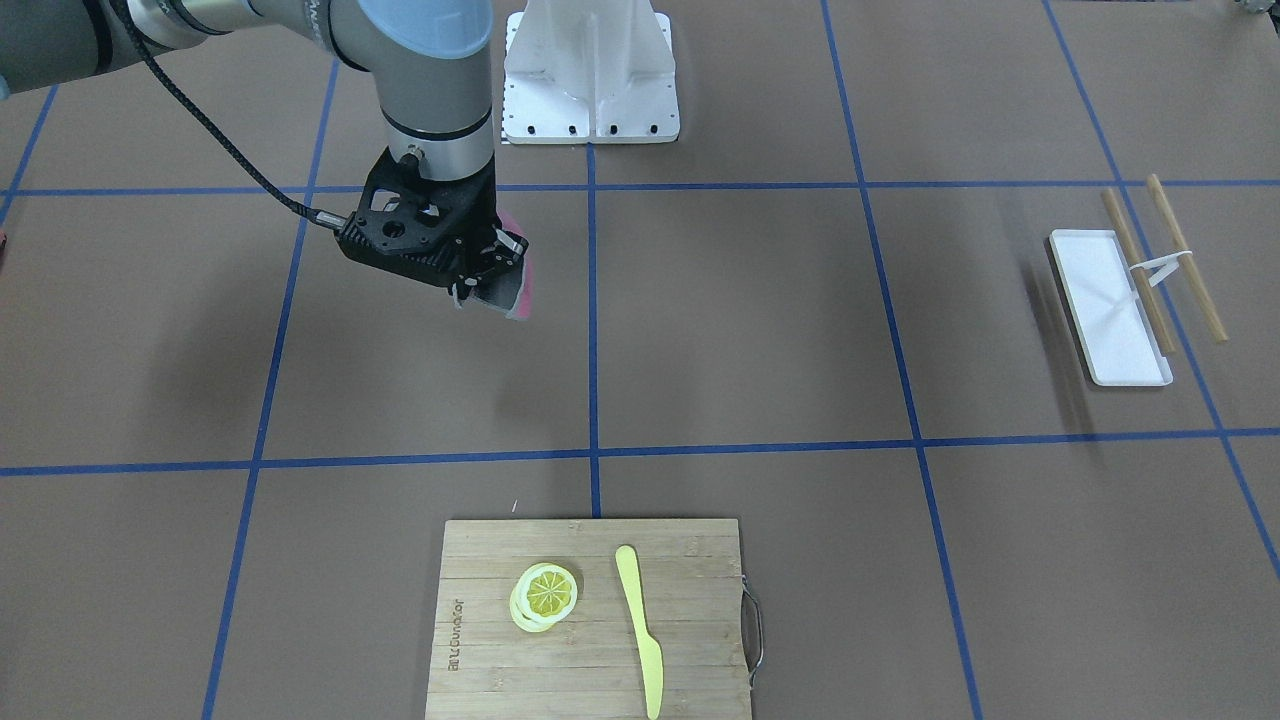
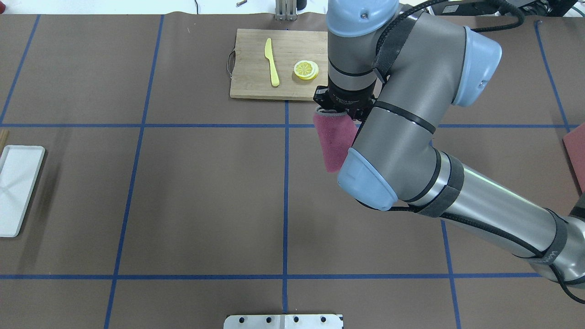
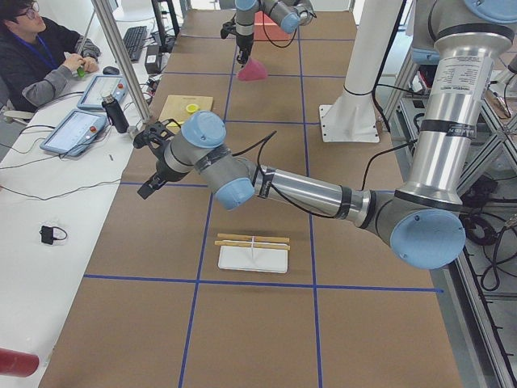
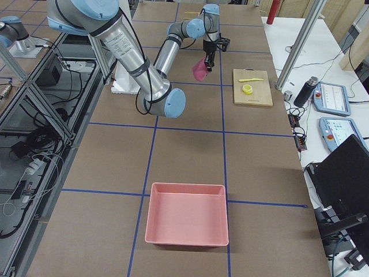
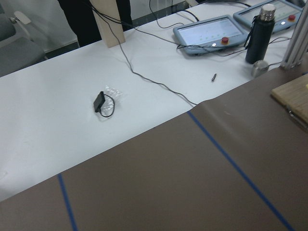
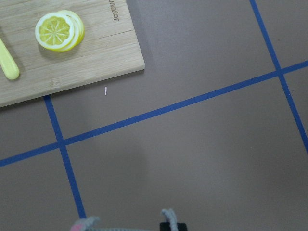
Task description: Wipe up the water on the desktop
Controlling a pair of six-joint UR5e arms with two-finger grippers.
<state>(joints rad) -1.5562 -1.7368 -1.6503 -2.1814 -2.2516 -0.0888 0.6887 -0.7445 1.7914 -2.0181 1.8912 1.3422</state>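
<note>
My right gripper (image 1: 487,272) is shut on a pink sponge cloth with a grey edge (image 2: 336,144), which hangs from it well above the brown desktop (image 2: 205,192). It is near the middle tape cross, short of the cutting board. The cloth also shows in the front view (image 1: 522,283) and the right side view (image 4: 199,70). Only its grey edge (image 6: 85,223) and a bit of pink show in the right wrist view. No water shows on the desktop. My left gripper (image 3: 150,164) hovers over the table's operator-side edge. It shows only in the left side view, so I cannot tell whether it is open.
A bamboo cutting board (image 2: 256,82) at the far edge holds lemon slices (image 2: 305,69) and a yellow knife (image 2: 272,61). A white tray (image 2: 16,189) with chopsticks (image 1: 1186,257) lies on my left. A pink bin (image 4: 187,222) lies on my right. The robot's white base (image 1: 590,75) stands at the near edge.
</note>
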